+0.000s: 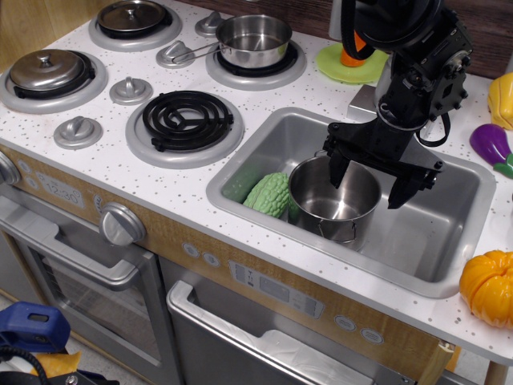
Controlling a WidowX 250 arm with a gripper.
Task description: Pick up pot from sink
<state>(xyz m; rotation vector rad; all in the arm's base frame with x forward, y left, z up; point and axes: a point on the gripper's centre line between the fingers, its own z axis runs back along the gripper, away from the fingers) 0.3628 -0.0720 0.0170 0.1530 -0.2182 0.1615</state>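
The pot, a small shiny steel cylinder with a wire loop handle at its front, stands upright in the left-middle of the sink, a silver-grey basin in the white speckled countertop. My black gripper is open and reaches down into the sink at the pot's right side. Its left finger is over or just inside the pot's mouth. Its right finger is outside the pot's right wall. The pot's right rim lies between the fingers. I cannot tell whether a finger touches the pot.
A green bumpy vegetable lies in the sink against the pot's left side. A steel saucepan and lidded grey pots sit on the burners. An orange pumpkin, a purple eggplant and a green plate surround the sink.
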